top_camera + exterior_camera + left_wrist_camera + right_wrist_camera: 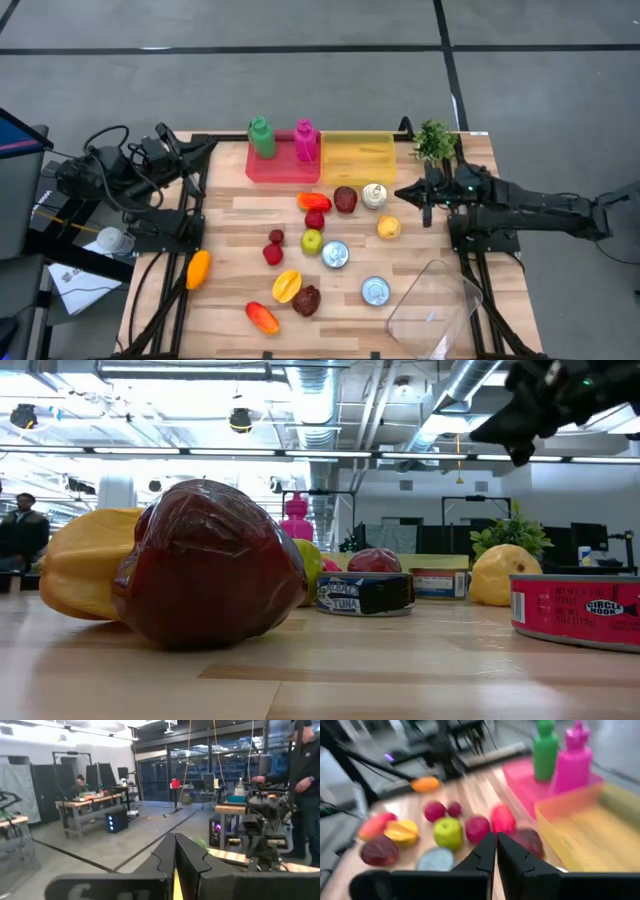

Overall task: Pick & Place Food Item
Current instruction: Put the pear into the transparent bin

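Note:
Toy food lies scattered on the wooden table [240, 215]: a green apple [312, 241], a red pepper [314, 202], a dark red fruit [345, 199], a lemon [388, 228] and three tins, one [374, 195] near my right gripper. My right gripper [408, 193] hovers shut above the table's right side, pointing left, beside that tin. In its wrist view [496, 842] the apple [448, 832] and the pepper [502, 817] lie ahead. In the low view it hangs high [520, 435]. My left gripper [175, 847] is shut and moving high above the table's far left corner [203, 150].
A pink tray [283, 165] with a green bottle [262, 137] and a pink bottle [305, 140] stands at the far edge, beside a yellow bin [357, 155] and a small plant [435, 140]. A clear container [435, 305] lies at the near right corner. An orange fruit [198, 268] sits at the left edge.

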